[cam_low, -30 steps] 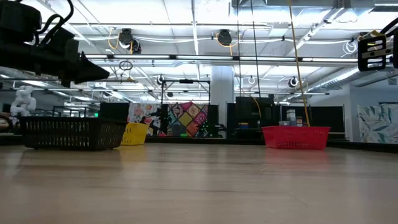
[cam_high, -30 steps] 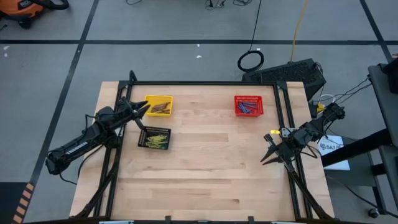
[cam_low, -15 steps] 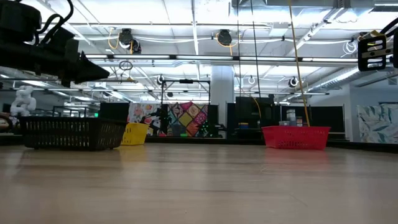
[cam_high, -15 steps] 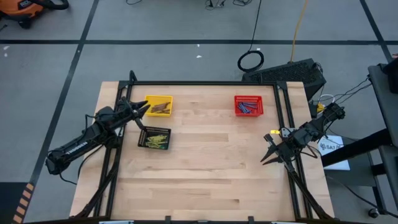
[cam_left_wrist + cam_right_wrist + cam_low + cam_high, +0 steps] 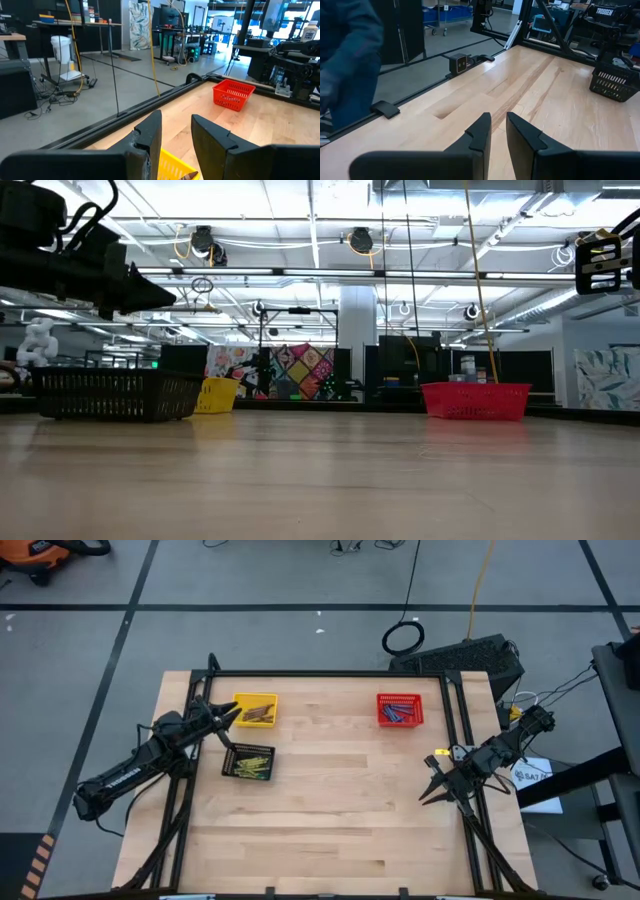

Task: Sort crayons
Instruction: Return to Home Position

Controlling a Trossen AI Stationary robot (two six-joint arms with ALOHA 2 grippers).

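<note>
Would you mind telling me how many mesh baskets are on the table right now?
3. The yellow basket sits at the far left, the black basket just in front of it, and the red basket at the far right. No others show.

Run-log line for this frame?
left gripper open, empty, by yellow basket | right gripper open, empty, at table right edge | brown crayons in yellow basket | green crayons in black basket | blue crayons in red basket

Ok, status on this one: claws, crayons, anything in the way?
Left claw open, empty, by yellow basket. Right claw open, empty, at right edge of table. Crayons all in baskets, none loose. Nothing in the way.
</note>
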